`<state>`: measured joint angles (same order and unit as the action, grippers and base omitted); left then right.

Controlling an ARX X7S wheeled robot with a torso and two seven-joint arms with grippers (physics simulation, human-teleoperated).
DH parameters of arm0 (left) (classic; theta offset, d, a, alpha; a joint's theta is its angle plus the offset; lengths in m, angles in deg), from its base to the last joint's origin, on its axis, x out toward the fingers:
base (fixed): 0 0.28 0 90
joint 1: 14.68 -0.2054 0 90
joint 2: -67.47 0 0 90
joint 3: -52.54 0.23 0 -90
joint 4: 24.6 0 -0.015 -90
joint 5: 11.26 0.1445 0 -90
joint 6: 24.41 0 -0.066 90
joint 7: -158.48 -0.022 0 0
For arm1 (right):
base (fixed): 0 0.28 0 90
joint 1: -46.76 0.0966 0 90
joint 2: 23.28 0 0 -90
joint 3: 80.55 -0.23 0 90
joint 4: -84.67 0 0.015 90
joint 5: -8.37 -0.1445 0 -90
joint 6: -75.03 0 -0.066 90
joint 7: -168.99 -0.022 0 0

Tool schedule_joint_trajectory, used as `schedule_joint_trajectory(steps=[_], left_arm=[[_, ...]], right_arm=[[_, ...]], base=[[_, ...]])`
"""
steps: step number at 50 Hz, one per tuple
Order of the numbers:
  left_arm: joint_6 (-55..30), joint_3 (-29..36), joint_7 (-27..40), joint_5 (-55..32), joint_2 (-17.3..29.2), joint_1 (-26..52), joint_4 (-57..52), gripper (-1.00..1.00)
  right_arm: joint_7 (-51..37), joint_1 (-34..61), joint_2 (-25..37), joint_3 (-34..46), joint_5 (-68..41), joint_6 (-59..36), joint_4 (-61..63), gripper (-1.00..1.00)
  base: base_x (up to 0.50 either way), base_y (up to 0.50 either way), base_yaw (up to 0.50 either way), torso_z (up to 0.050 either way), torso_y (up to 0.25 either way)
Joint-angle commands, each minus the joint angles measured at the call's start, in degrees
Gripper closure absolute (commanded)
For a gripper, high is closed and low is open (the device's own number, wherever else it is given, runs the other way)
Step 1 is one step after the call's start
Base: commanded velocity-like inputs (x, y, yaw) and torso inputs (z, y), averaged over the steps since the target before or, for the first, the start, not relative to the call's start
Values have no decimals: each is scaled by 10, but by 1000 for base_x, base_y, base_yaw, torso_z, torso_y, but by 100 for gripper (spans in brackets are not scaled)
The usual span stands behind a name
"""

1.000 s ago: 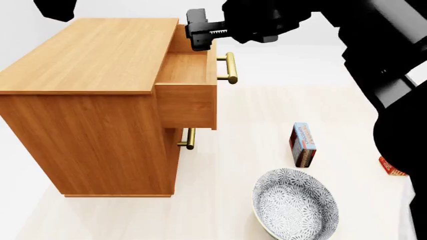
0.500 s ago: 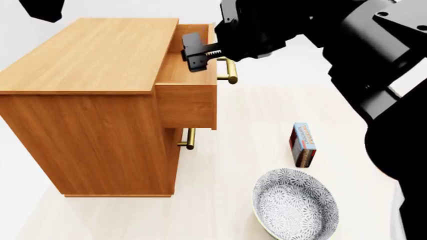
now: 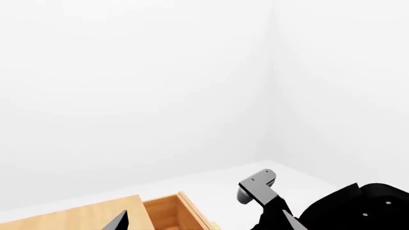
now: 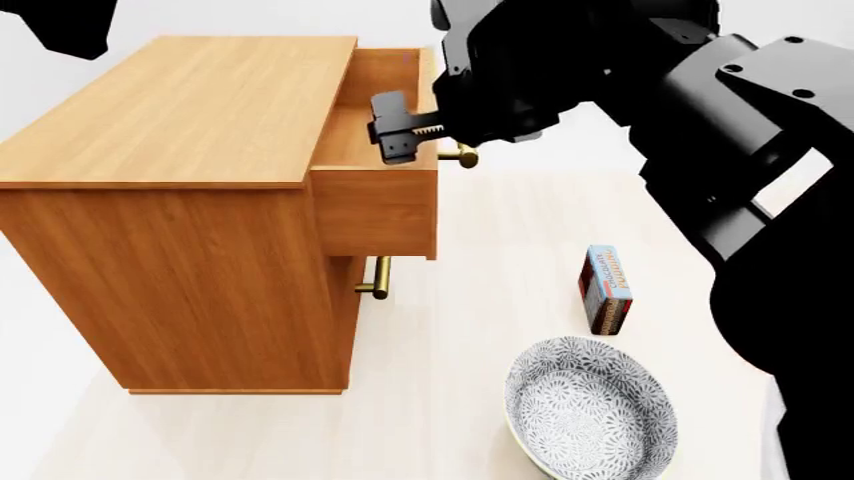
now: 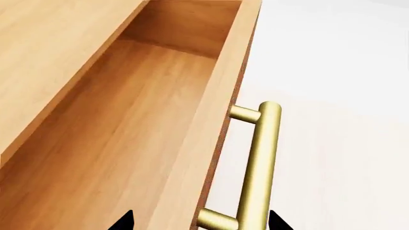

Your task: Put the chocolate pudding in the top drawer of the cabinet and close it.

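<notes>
The cabinet [image 4: 174,210] stands at the left of the pale bench, its top drawer [image 4: 380,165] pulled out and bare inside. The right gripper [image 4: 400,128] hangs over the drawer's front panel by the brass handle [image 5: 255,167], jaws spread wide and holding nothing. The chocolate pudding [image 4: 607,288] stands upright on the bench, right of the cabinet, near the patterned bowl [image 4: 590,410] at the near edge. I cannot tell how the left gripper [image 3: 121,221] stands.

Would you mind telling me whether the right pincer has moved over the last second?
Yes. Against the cabinet, the right pincer has come down from above the top drawer to its front rim, by the brass handle.
</notes>
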<state>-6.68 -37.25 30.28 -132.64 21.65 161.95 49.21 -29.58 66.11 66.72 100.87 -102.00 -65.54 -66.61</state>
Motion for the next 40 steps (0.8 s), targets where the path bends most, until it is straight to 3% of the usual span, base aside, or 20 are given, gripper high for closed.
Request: schedule_joint_trajectory(steps=[1,9,17,33,36,40], left_arm=[[5,-8,-8,8,2,-13,-5,-100],[4,-9,-20,21,-3,-18,-5,-100],[23,8,8,-21,9,-1,-13,-100],[3,2,-53,41,-14,-1,10,-100],[1,0,-63,51,-16,-2,12,-100],[0,-3,-72,60,-18,-3,12,-100]], right_arm=[[-21,-27,0,16,17,2,-32,-100],[-20,-27,0,19,21,1,-52,-100],[-15,-23,0,24,26,-1,-77,-100],[-6,-8,0,57,13,-2,-135,-100],[-12,-4,0,111,-43,10,-137,-100],[-3,5,0,269,-186,38,-137,-100]], base=[[0,0,0,0,0],[0,0,0,0,0],[0,0,0,0,0],[0,0,0,0,0],[0,0,0,0,0],[0,0,0,0,0]])
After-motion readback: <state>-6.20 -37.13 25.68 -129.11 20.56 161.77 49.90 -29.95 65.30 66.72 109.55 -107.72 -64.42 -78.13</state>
